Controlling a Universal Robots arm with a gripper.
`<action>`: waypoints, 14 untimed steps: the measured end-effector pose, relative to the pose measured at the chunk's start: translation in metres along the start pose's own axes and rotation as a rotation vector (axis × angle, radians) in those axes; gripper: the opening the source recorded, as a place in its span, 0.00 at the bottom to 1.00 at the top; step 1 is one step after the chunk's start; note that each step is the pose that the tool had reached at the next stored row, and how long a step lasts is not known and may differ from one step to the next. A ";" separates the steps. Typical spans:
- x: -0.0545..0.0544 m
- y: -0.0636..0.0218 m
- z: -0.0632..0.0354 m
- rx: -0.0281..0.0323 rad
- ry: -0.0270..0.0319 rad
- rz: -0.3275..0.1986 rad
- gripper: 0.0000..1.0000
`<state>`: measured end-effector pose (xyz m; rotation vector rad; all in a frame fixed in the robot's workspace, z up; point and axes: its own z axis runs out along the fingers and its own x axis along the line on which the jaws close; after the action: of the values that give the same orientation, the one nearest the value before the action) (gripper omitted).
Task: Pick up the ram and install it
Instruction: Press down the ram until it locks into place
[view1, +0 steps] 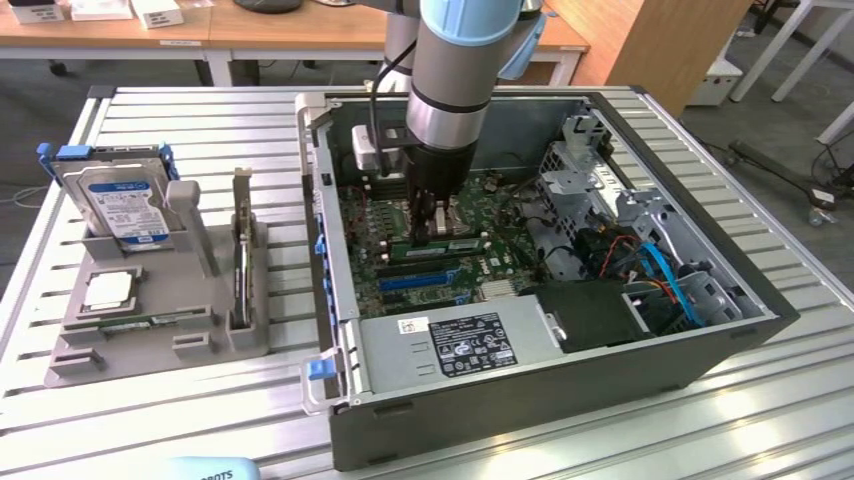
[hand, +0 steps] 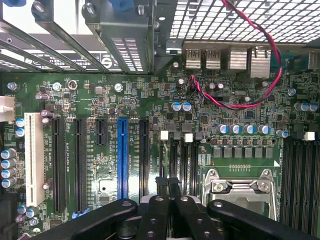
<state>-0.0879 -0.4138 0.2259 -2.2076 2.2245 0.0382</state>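
Observation:
My gripper (view1: 430, 232) is down inside the open computer case (view1: 747, 330), fingers shut, with the tips just above the green motherboard (view1: 400, 215). In the wrist view the shut black fingertips (hand: 167, 182) meet over the row of memory slots (hand: 184, 162) beside the processor socket (hand: 240, 187). A thin pale edge runs along the slot under the tips; I cannot tell whether it is the ram. A slim green stick (view1: 134, 322) lies in the second groove from the front of the grey holder tray (view1: 80, 365), far from the gripper.
The tray at the exterior view's left also carries a silver hard drive (view1: 123, 205), a square processor chip (view1: 107, 290) and a thin board on edge (view1: 242, 265). Inside the case are a drive cage (view1: 601, 190), blue cables (view1: 667, 280) and the power supply (view1: 454, 345).

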 end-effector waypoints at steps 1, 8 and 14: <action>0.000 0.0000 0.0000 0.0000 -0.0001 0.000 0.10; 0.000 0.0000 0.0008 -0.0001 -0.0001 0.000 0.10; 0.000 0.0000 0.0012 0.0000 -0.0002 0.000 0.10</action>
<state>-0.0879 -0.4137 0.2246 -2.2075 2.2244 0.0384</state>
